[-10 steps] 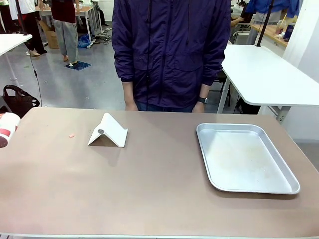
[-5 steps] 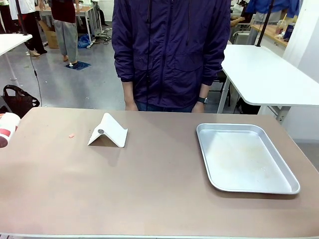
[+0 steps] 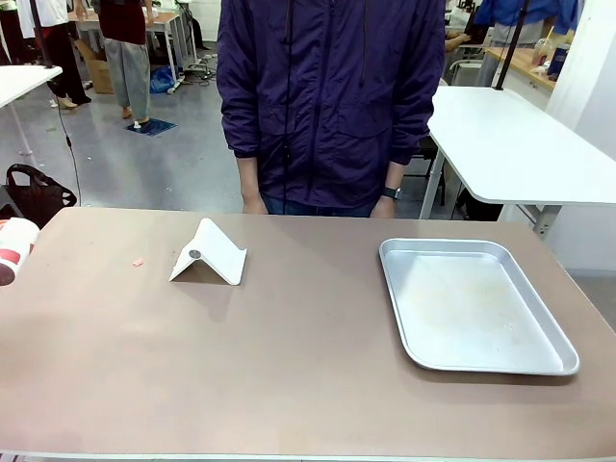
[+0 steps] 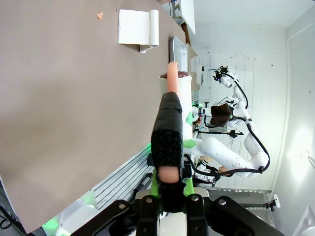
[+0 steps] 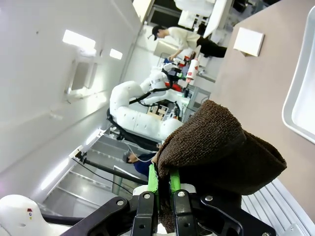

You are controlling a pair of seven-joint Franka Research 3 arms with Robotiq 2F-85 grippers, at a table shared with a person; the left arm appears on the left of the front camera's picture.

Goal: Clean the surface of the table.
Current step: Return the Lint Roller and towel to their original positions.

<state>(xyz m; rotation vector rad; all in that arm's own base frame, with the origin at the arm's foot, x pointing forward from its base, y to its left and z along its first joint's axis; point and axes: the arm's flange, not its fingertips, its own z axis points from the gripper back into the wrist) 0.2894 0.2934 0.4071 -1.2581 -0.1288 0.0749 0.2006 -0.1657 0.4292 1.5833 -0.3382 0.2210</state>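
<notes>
Our right hand (image 5: 165, 179), clenched on a brown cloth (image 5: 216, 150), is higher above the counter (image 3: 289, 356); the left hand (image 4: 170, 189) grasps a dark-sleeved stick (image 4: 167, 132); the pink crumb (image 3: 138, 261) lies toward the counter's far left corner.

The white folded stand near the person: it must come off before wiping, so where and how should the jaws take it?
Take the white folded stand at its raised ridge, coming straight down from above. It sits like a tent on the table, two panels sloping away from the ridge, so the jaws could close across that narrow top. The flat panel edges lie flush and likely offer nothing to pinch.
</notes>
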